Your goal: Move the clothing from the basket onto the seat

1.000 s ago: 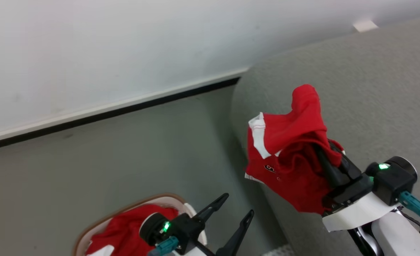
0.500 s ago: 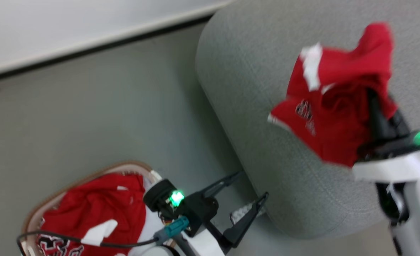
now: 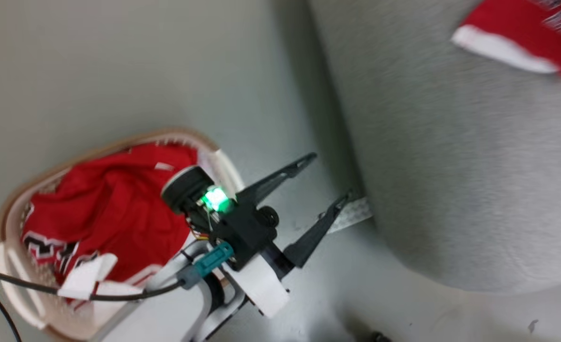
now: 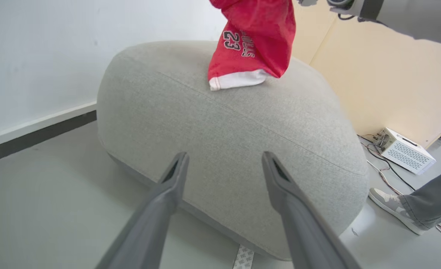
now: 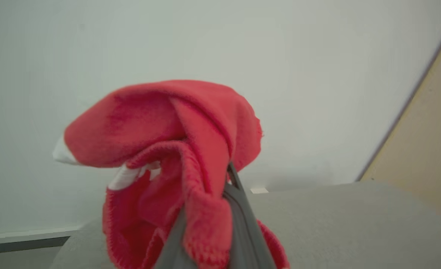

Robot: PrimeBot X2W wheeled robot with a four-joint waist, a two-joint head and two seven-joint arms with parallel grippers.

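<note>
1 red garment (image 4: 254,41) (number 23) over the seat (image 4: 224,123) — right fingers (image 5: 244,220) gripping.

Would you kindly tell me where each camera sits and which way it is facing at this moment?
Head view: on the head, tilted down at the floor, basket and seat; left jaws, open, show mid-frame.
Left wrist view: on the left wrist, facing the seat's side; left jaws open at the bottom, right arm top right.
Right wrist view: on the right wrist, facing the wall above the seat; right jaws shut on the red garment.
Shared: all three show the seat and the garment.
</note>
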